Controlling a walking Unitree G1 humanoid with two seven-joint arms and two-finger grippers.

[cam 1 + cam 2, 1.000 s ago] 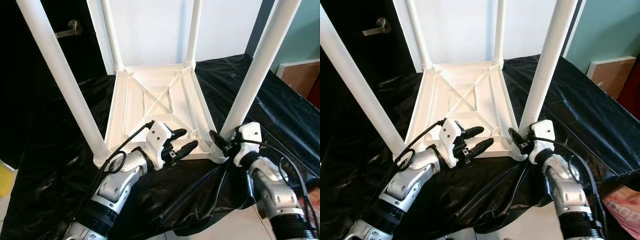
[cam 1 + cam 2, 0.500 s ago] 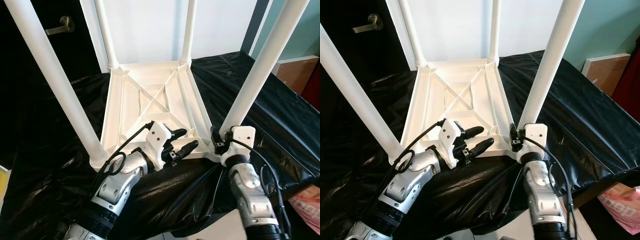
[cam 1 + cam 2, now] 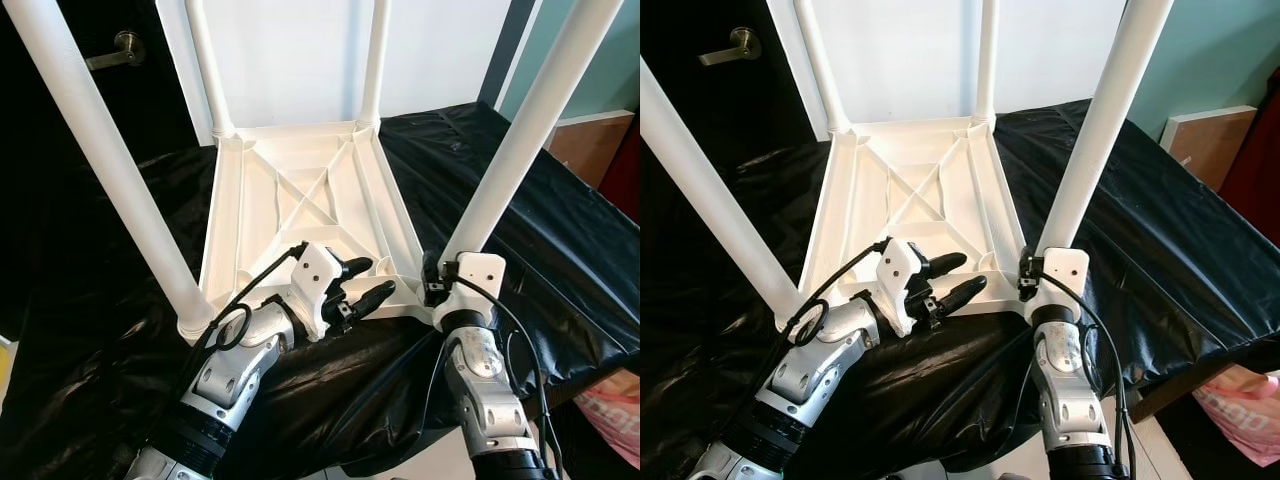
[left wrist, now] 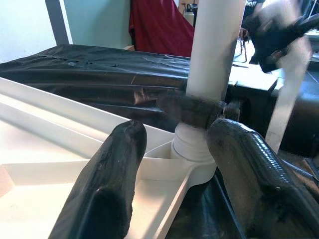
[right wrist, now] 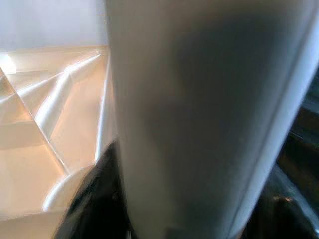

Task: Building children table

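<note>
on the desk (image 3: pixel 560 240) draped in black plastic sheeting (image 3: pixel 100 330), the white children's table (image 3: pixel 300 200) lies upside down, four legs pointing up. the right tool (image 3: pixel 432 283) is clamped around the base of the near right leg (image 3: pixel 500 170). the left tool (image 3: pixel 360 282) hovers over the table's near edge, fingers spread, holding nothing.

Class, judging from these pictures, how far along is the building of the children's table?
Done: all four white legs stand up from the upturned tabletop on the black sheet. In hand: the right pincer is closed round the base of the near right leg, perhaps tightening it; the left pincer is open over the near edge. Left: turning the table upright.
</note>
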